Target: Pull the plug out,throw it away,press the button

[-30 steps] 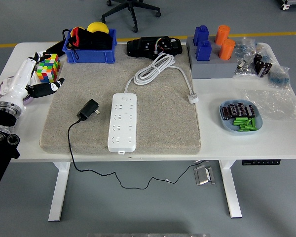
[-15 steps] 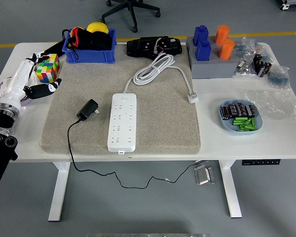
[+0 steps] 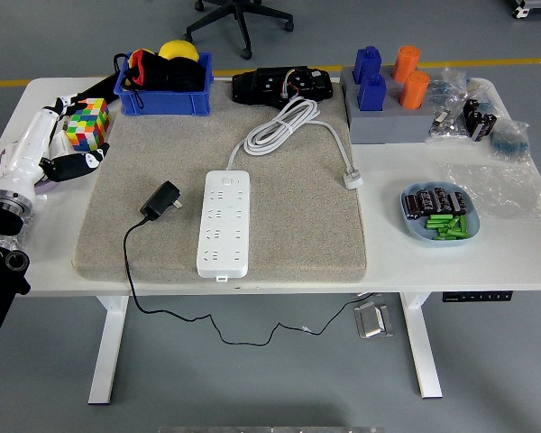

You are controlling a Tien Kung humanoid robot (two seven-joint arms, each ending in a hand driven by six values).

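Since a second ago the left hand (image 3: pixel 72 164) has slid further toward the left edge and a little down the picture, away from the mat. Its dark fingers (image 3: pixel 88 159) lie loosely extended and hold nothing, tips just beside the coloured cube (image 3: pixel 87 124). The white forearm behind them runs off toward the lower left corner. No right hand is in view.

On the grey mat (image 3: pixel 288 225) the black plug (image 3: pixel 160 199) lies free, already out of the white power strip (image 3: pixel 224 222), its cable (image 3: pixel 131 271) trailing over the surface's (image 3: pixel 415 271) near edge. The plug lies to the right of the fingers and nearer the camera. The strip's long axis runs front to back; its button, which I cannot make out, is probably next, with the left hand nearer.
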